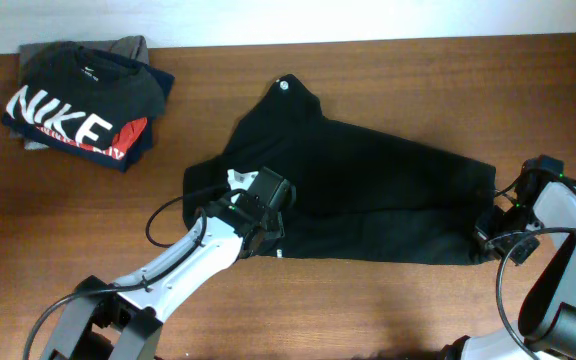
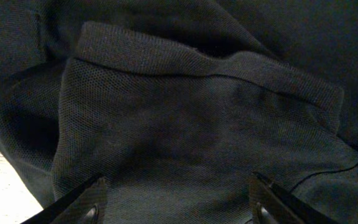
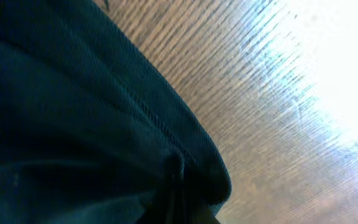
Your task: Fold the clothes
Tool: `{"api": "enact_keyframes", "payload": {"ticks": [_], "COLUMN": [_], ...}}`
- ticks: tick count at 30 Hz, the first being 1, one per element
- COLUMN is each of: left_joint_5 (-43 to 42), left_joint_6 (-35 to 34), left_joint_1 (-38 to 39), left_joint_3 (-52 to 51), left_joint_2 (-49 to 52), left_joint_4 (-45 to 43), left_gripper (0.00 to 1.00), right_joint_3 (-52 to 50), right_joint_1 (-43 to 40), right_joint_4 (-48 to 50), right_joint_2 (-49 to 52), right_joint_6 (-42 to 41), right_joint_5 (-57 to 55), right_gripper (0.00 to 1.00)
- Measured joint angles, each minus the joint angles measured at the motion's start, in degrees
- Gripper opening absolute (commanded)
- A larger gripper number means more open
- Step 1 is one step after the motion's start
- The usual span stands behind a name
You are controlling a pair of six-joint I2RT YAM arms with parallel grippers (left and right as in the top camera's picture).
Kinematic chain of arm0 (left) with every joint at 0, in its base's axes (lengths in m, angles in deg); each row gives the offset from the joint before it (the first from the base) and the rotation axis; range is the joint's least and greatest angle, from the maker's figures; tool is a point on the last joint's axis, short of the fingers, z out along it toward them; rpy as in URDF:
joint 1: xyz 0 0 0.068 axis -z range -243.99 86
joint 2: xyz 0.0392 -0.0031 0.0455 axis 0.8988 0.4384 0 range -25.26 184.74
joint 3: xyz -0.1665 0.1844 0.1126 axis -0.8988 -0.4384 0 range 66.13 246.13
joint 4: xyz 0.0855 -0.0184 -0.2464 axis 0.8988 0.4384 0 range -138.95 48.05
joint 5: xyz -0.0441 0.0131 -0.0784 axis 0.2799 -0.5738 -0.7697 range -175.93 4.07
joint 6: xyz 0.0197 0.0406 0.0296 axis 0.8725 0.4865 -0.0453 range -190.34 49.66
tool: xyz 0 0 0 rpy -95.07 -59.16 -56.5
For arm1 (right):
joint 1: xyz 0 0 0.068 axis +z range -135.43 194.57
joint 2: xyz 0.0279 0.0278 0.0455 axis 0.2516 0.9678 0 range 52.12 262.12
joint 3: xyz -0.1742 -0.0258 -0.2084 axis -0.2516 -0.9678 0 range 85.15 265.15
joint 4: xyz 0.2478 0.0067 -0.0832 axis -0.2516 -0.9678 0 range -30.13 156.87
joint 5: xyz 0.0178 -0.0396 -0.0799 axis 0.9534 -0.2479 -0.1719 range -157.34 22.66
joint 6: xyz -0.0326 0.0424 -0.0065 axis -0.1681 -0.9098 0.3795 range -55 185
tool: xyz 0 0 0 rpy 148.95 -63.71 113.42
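While a stack of folded garments (image 1: 38,125) sits at the far left of the wooden table (image 1: 198,100), topped by a black T-shirt (image 1: 88,85) with big white NIKE lettering, the black top (image 1: 378,190) lies spread across the middle, well apart from that stack. Its small white round neck tag (image 1: 284,85) shows at the upper point of the cloth, toward the far edge, and the body runs down and rightward in a broad, slightly rumpled sheet. The left arm reaches in from the lower left, and the left gripper (image 1: 268,205) is over the top's left part, near its lower edge. Its wrist camera shows the two fingertips (image 2: 92,202) set wide apart with nothing between them, just above a panel of fine mesh fabric bordered by a ribbed band (image 2: 210,65); a sliver of bright tabletop shows at the lower left of that view. Whether the tips touch the cloth I cannot tell. Further right, the fabric narrows toward its right-hand end, where the right gripper (image 1: 486,238) meets the edge. The right wrist view shows a stitched hem (image 3: 160,130) running diagonally over the wood grain and bunching into a tight pucker where the jaws come together, so this gripper is closed and pinching the top's edge.
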Motion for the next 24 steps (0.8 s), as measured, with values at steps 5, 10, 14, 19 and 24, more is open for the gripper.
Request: {"api": "enact_keyframes", "payload": {"ticks": [5,10,14,19,24], "left_joint_5": [0.0,0.0,0.0,0.0,0.0], "left_joint_6": [0.0,0.0,0.0,0.0,-0.02], "left_joint_1": [0.0,0.0,0.0,0.0,0.0], "left_joint_3": [0.0,0.0,0.0,0.0,0.0], "left_joint_2": [0.0,0.0,0.0,0.0,0.0], "left_joint_4": [0.0,0.0,-0.02,0.0,-0.02], "left_gripper": [0.73,0.72,0.72,0.72,0.72], "right_joint_3": [1.49,1.68,1.7,1.9,1.9], "right_joint_1": [0.0,0.0,-0.04,-1.81,-4.09], "right_joint_4": [-3.37,-5.77,-7.58,-10.73,-12.61], "right_joint_2": [0.0,0.0,0.0,0.0,0.0], "right_joint_6": [-0.13,-1.29,-2.99,-5.86,-7.3], "right_joint_5": [-0.37,-2.4,-4.66,-6.58,-7.3], "right_gripper": [0.05,0.06,0.04,0.04,0.04]}}
